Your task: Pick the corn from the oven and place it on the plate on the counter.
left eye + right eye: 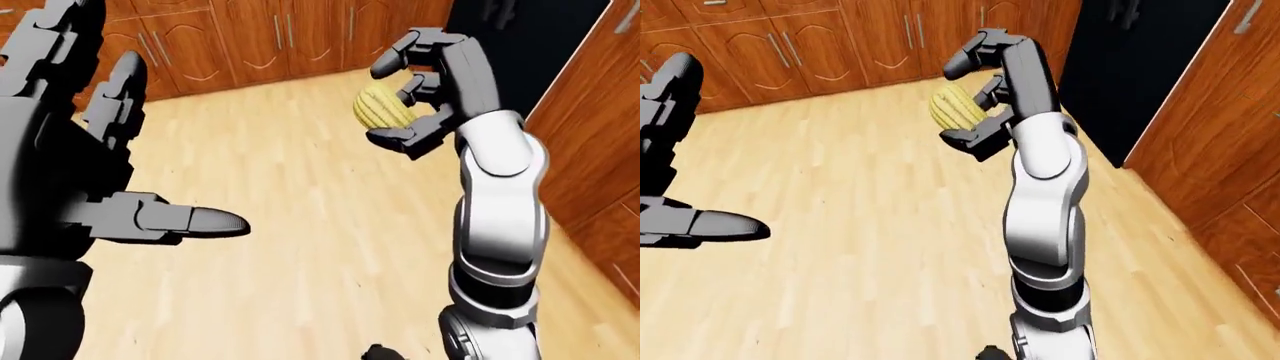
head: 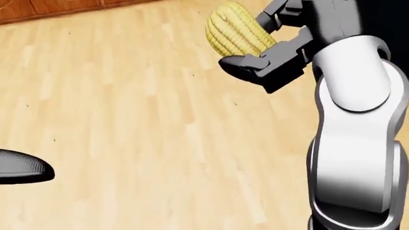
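Observation:
My right hand [image 1: 400, 97] is raised over the wooden floor and its fingers are shut round a yellow ear of corn [image 1: 381, 106]. The corn also shows large at the top of the head view [image 2: 235, 30], gripped between the dark fingers [image 2: 255, 64]. My left hand [image 1: 150, 187] is at the left of the left-eye view, fingers spread open and empty. No oven interior, plate or counter top shows in any view.
Light wooden floor [image 1: 300, 225] fills the views. Brown cabinet doors [image 1: 790, 45] run along the top. A tall black appliance front [image 1: 1140, 67] stands at the top right, with more brown cabinets [image 1: 1230, 150] to its right.

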